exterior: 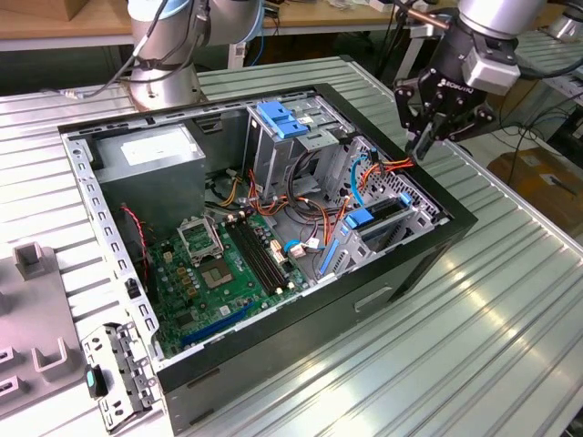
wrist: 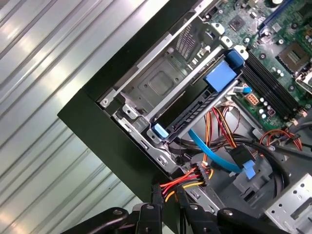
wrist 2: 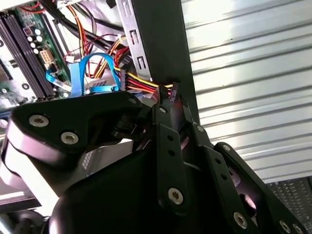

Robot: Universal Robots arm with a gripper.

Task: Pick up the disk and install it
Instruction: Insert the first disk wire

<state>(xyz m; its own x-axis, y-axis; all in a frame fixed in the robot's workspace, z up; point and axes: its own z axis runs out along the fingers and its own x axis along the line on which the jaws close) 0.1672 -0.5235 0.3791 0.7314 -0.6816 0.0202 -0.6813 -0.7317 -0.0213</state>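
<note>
Gripper [exterior: 422, 146] is at the case [exterior: 455, 228] rim, on the exterior view's right, tips pointing down at the edge of the open box. Fingers are narrow, nearly together, at the end of the red/yellow cable [wrist: 183, 181] but not yet closed on it; in both wrist views the wires run straight into the fingertips [wrist 2: 158, 105]. Disk [exterior: 383, 214] is not in the gripper: it sits slotted in the bay [wrist: 161, 83] at that corner of the case, standing on edge, blue rail ends showing, near the gripper tips but apart from them. In the first wrist view the disk [wrist: 195, 109] reads as a dark slab between the bay's metal plates. A blue flat cable [wrist: 209, 151] passes between bay and plug. Board [exterior: 219, 273] lies mid-case; the cage [exterior: 273, 155] with the blue handle stands upright behind it. Case rests on the ribbed table [exterior: 510, 300].
</note>
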